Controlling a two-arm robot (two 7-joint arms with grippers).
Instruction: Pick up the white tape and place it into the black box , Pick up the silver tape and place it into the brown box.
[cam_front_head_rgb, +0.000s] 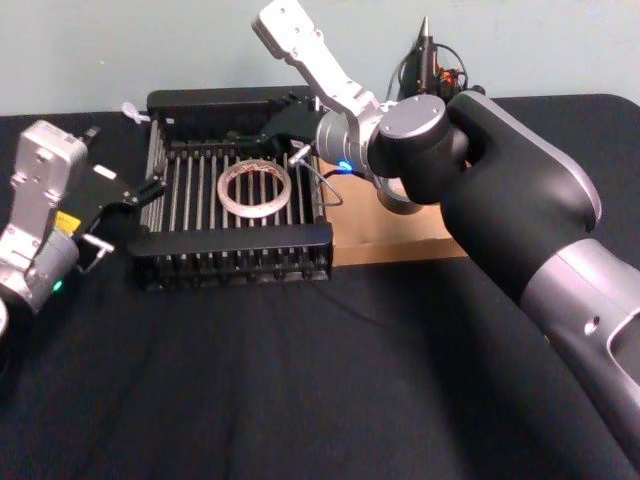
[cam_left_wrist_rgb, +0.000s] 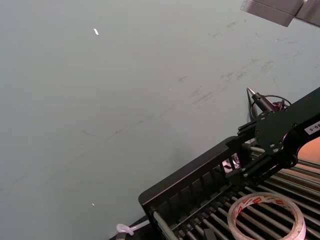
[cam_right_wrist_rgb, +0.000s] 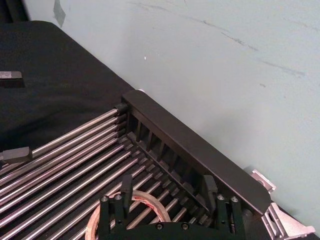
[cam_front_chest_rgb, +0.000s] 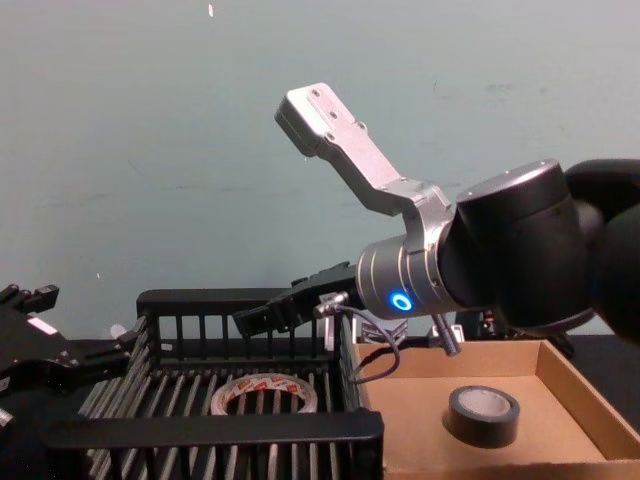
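The white tape (cam_front_head_rgb: 254, 190) lies flat inside the black box (cam_front_head_rgb: 235, 250) at frame centre. The silver tape (cam_front_chest_rgb: 483, 415) sits in the brown box (cam_front_chest_rgb: 570, 400), lower right of the chest view. The right gripper (cam_front_chest_rgb: 262, 318) hovers empty above the black box, fingers apart.

The white tape (cam_front_head_rgb: 254, 189), a wide thin whitish ring with red print on its inner core, lies flat on the slatted bottom of the black box (cam_front_head_rgb: 230, 252), near the middle and a little toward the box's right side. The black box is a rectangular plastic crate with slatted walls and pale bars across its floor, standing upright on the black bench. Touching its right wall stands the brown box (cam_front_chest_rgb: 585, 395), a shallow cardboard tray with low walls. The silver tape (cam_front_chest_rgb: 483, 415), a small thick dark grey roll with a pale core, lies flat on the tray's floor, apart from its walls.
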